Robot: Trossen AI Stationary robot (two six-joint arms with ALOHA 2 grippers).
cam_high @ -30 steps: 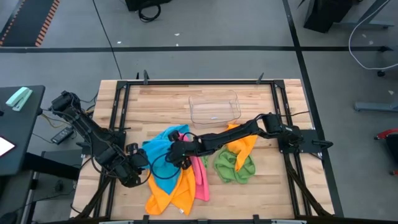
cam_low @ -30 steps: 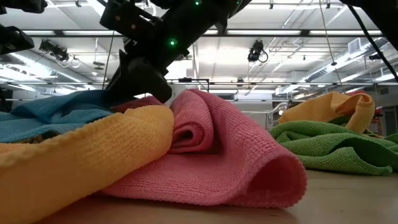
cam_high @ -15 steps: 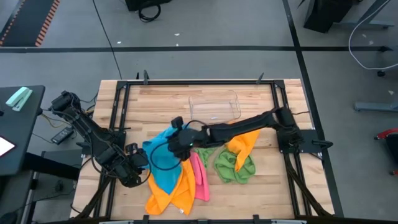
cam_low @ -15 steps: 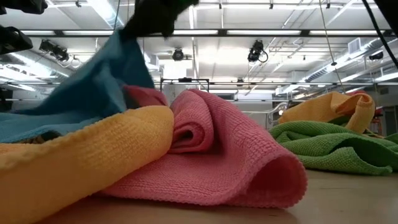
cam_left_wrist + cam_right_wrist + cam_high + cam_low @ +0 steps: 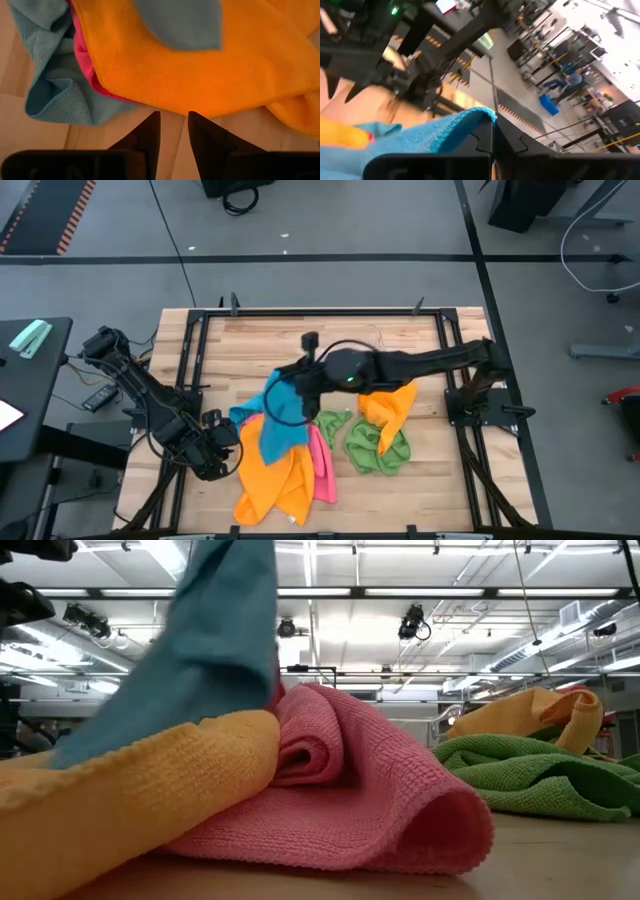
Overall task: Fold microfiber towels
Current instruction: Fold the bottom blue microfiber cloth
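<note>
High view: we are gripping the blue towel (image 5: 280,412) by one edge with our right gripper (image 5: 303,380) clamped tight, risking slippage or dragging the orange towel (image 5: 268,480).

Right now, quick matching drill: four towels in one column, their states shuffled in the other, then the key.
Things:
1. blue towel
2. green towel
3. pink towel
4. big orange towel

States:
A. crumpled under a smaller orange towel, right of the pile
B. lifted, pinched in the right gripper
C. spread flat at the pile's near edge, just ahead of the left gripper
D. rolled into a fold between the orange and green ones

Pairs: 1-B, 2-A, 3-D, 4-C
</note>
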